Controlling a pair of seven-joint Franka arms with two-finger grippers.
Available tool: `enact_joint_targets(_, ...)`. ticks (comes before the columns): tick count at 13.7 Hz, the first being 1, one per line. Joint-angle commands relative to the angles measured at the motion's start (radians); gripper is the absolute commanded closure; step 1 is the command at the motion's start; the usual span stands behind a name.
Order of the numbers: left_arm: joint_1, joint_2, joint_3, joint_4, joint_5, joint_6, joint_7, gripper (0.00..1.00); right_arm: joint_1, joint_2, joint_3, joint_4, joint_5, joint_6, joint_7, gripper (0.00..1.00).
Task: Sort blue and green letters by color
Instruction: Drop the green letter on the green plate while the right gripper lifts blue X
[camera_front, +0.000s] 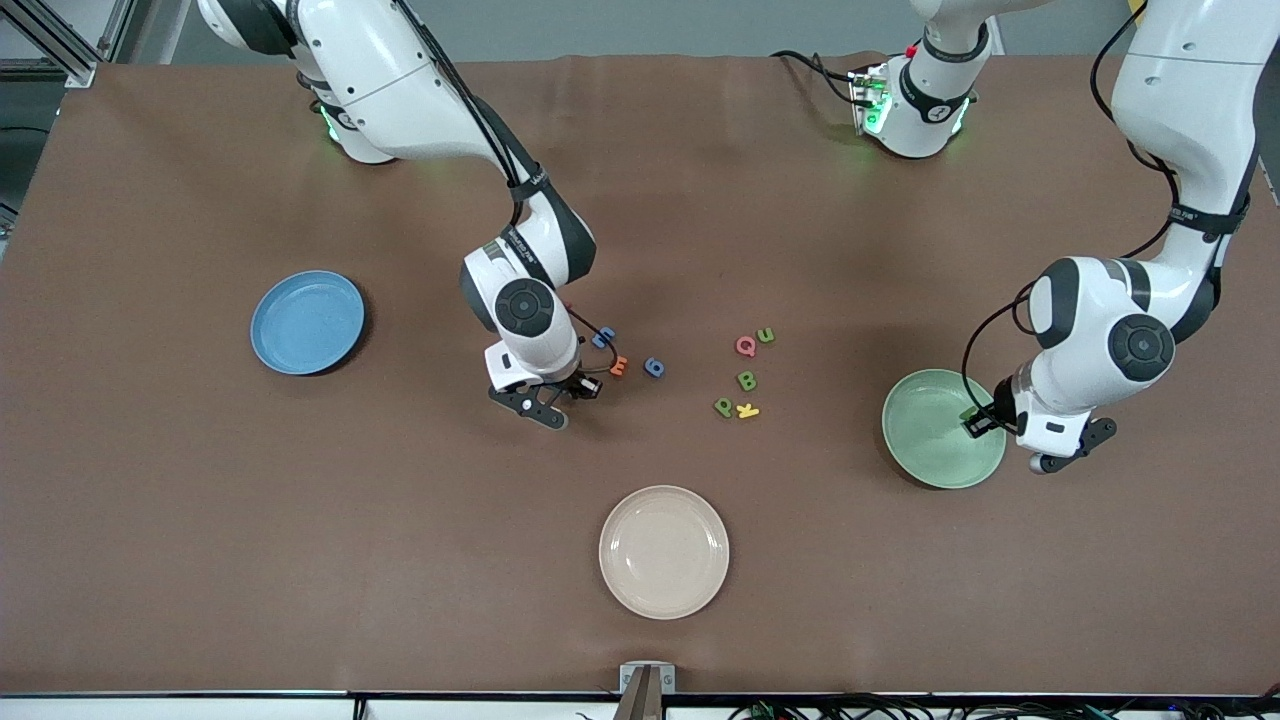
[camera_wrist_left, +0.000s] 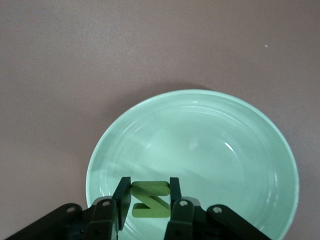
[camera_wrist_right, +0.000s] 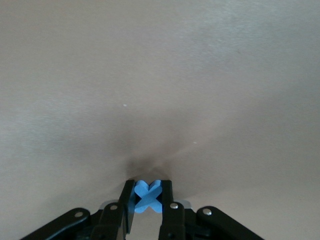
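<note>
Three plates on the brown table (camera_front: 150, 520): blue plate (camera_front: 307, 322) toward the right arm's end; green plate (camera_front: 940, 425) toward the left arm's end; cream plate (camera_front: 664, 551) between them, nearest the front camera.

Left gripper (camera_wrist_left: 146, 200): over the green plate, jaws narrow and clamped on a green N (camera_wrist_left: 148, 199), one finger pressed to each side of the letter.

Right gripper (camera_wrist_right: 147, 196): low at the table's middle, beside the loose blue letters, jaws closed on a blue X (camera_wrist_right: 146, 195); whether the X is off the cloth cannot be told.

Loose characters, middle of table, none on a plate:
- blue letter (camera_front: 603, 338), partly hidden by the right arm's cable, shape unclear;
- orange character (camera_front: 619, 367), just beside it, nearer the camera;
- blue 6 (camera_front: 654, 368), just beside the orange one;
- pink Q (camera_front: 745, 346) and green u (camera_front: 765, 335), touching or nearly so;
- green B (camera_front: 746, 380), nearer the camera than the Q;
- green P (camera_front: 723, 407) and yellow K (camera_front: 747, 410), side by side, nearest the camera of this group.
</note>
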Motion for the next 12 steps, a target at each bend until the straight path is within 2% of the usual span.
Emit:
enact_joint_targets(1,0.012,0.045,-0.007,0.042,0.032,0.003,0.01,0.99,-0.029,-0.045,-0.009,0.024,0.001,-0.13,-0.04,1.0)
enact_joint_targets(2,0.012,0.057,-0.007,0.05,0.035,0.003,0.01,0.97,-0.054,-0.071,-0.01,0.02,0.001,-0.185,-0.093,1.0)
enact_joint_targets(3,0.014,0.066,-0.007,0.058,0.037,0.003,0.009,0.86,-0.083,-0.106,-0.012,0.016,-0.001,-0.231,-0.147,1.0)
enact_joint_targets(4,0.012,0.071,-0.007,0.064,0.037,0.003,0.009,0.64,-0.112,-0.143,-0.012,0.004,-0.004,-0.276,-0.205,1.0)
enact_joint_targets(5,0.012,0.071,-0.007,0.069,0.037,0.003,0.006,0.34,-0.139,-0.182,-0.013,-0.018,-0.005,-0.312,-0.264,1.0)
enact_joint_targets(6,0.012,0.066,-0.007,0.069,0.037,0.001,0.003,0.1,-0.17,-0.232,-0.013,-0.059,-0.017,-0.336,-0.329,1.0)
enact_joint_targets(7,0.008,0.059,-0.009,0.07,0.037,-0.007,0.003,0.0,-0.207,-0.29,-0.013,-0.12,-0.042,-0.337,-0.397,1.0)
enact_joint_targets(10,-0.005,0.01,-0.028,0.07,0.037,-0.046,-0.002,0.0,-0.323,-0.435,-0.013,-0.284,-0.07,-0.331,-0.61,1.0)
enact_joint_targets(12,-0.006,-0.02,-0.084,0.072,0.034,-0.082,-0.023,0.0,-0.386,-0.502,-0.013,-0.366,-0.109,-0.318,-0.725,0.99)
